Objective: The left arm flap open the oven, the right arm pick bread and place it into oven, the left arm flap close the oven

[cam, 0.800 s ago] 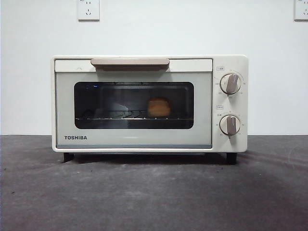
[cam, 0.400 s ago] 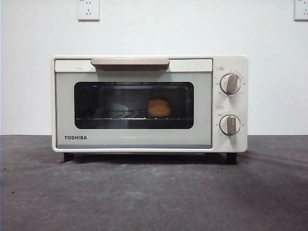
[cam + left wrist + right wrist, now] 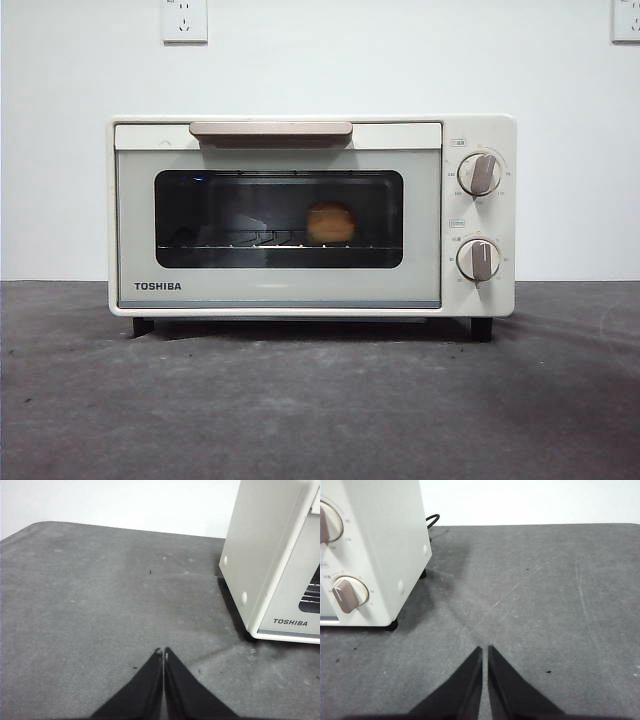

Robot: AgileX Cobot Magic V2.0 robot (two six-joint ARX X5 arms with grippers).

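Note:
The cream-white TOSHIBA oven [image 3: 310, 215] stands in the middle of the dark table with its door shut. The golden-brown bread [image 3: 331, 223] sits on the wire rack inside, seen through the glass window. My left gripper [image 3: 163, 652] is shut and empty, held above the table beside the oven's TOSHIBA-logo side [image 3: 270, 560]. My right gripper [image 3: 485, 650] is shut and empty, held above the table beside the oven's knob side [image 3: 375, 550]. Neither arm shows in the front view.
The oven's black power cable [image 3: 432, 519] runs behind its knob side. A white wall with two sockets [image 3: 184, 20] stands behind the oven. Grey table surface [image 3: 320, 400] stretches in front of the oven and to both sides.

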